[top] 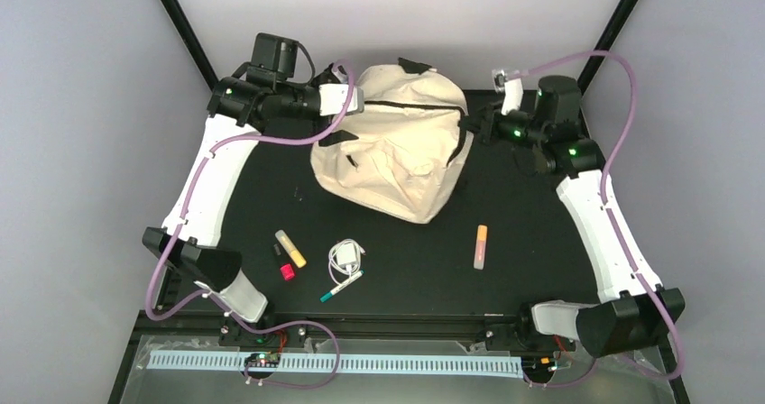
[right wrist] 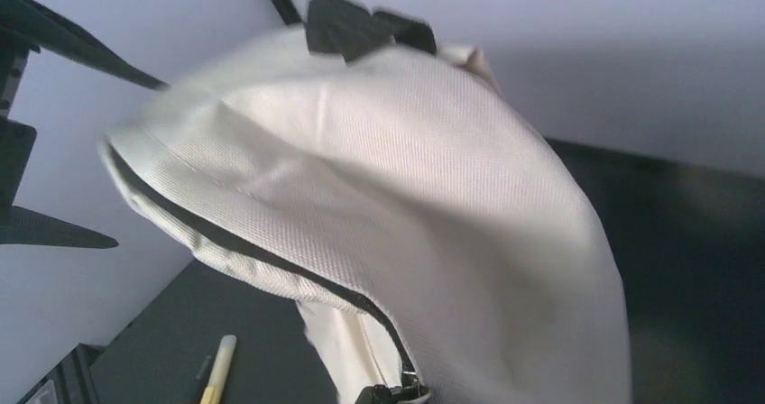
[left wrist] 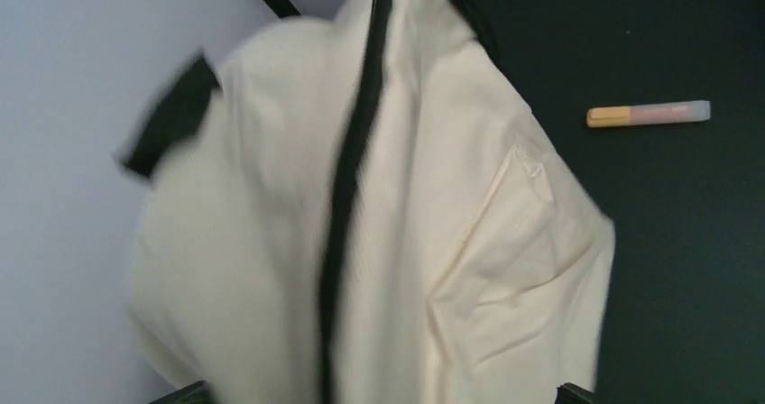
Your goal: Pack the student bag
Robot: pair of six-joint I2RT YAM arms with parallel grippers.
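Student bag (top: 397,156) on table (top: 541,233), orange marker (top: 481,246) and cable (top: 346,257) outside.

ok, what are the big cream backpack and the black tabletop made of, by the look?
Cream soft backpack: woven cloth, probably canvas-like, matte; fine weave and soft creases show up close.
Black flat tabletop: smooth, matte, no glare; mat or coated board, cannot tell which.

The student bag (top: 397,151) blocks the far middle; markers (top: 290,249) lie nearer.
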